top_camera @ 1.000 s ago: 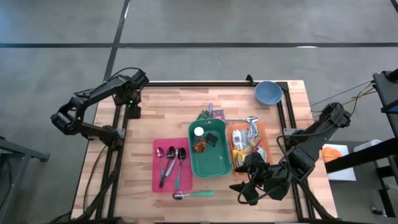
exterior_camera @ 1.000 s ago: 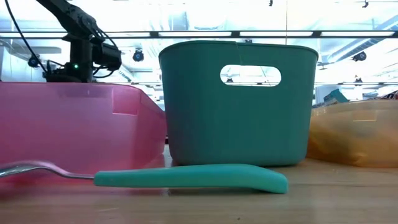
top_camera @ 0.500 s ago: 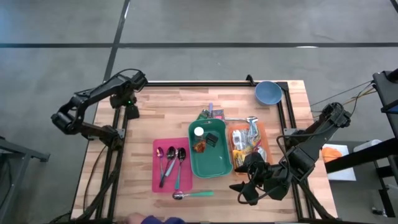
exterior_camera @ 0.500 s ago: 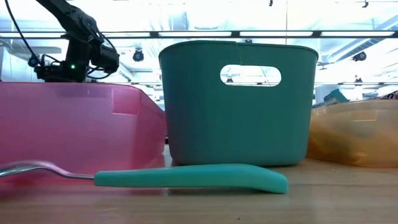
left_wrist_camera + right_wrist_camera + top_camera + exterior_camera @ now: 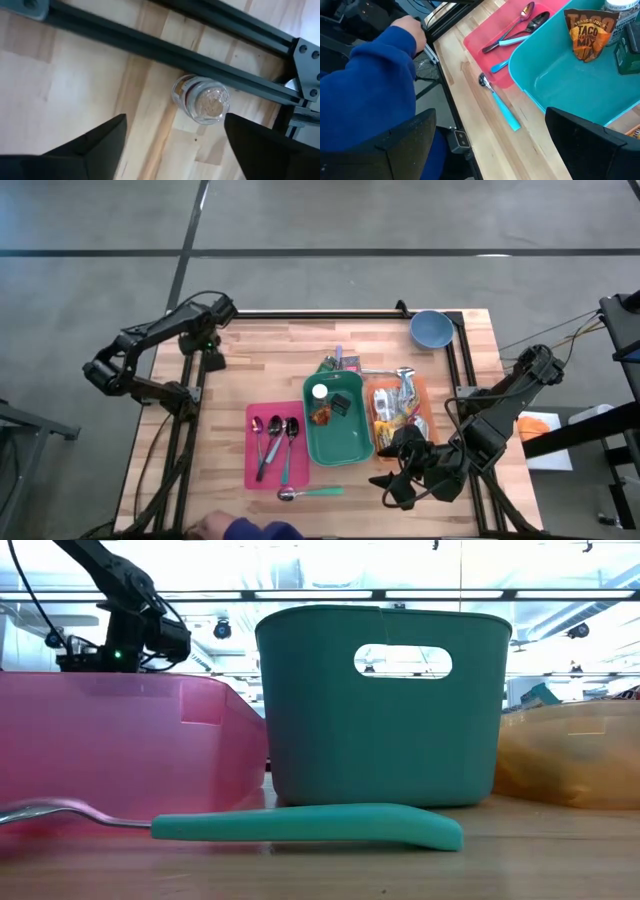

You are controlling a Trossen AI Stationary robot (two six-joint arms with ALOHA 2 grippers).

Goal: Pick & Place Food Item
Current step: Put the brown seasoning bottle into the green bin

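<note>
**Left arm over a small jar at the far corner**

The left gripper (image 5: 212,357) hung over the far left corner of the counter (image 5: 270,360), pointing steeply down — and in its wrist view the jaws stood spread, with a small clear jar (image 5: 201,99) between and beyond them. The jar stood on the wood just beside the dark frame rail (image 5: 150,47), untouched by either finger.

The right gripper (image 5: 397,480) waited at the near right corner, jaws wide apart and holding nothing. Its wrist view looked across the teal bin (image 5: 570,80), where a taco mix packet (image 5: 584,34) leaned upright at the far end. Beyond it sat the pink tray (image 5: 492,37) with spoons lying in it, and a teal-handled spoon (image 5: 499,107) lay on the bare counter just beside both.

From above, the teal bin (image 5: 340,442) sat mid-counter between the pink tray (image 5: 254,470) and an orange tray (image 5: 424,395) of packets, and a blue bowl (image 5: 430,328) stood at the far right corner.

A person's blue sleeve (image 5: 365,95) and hand (image 5: 410,27) showed at the near edge — well apart from both grippers.
</note>
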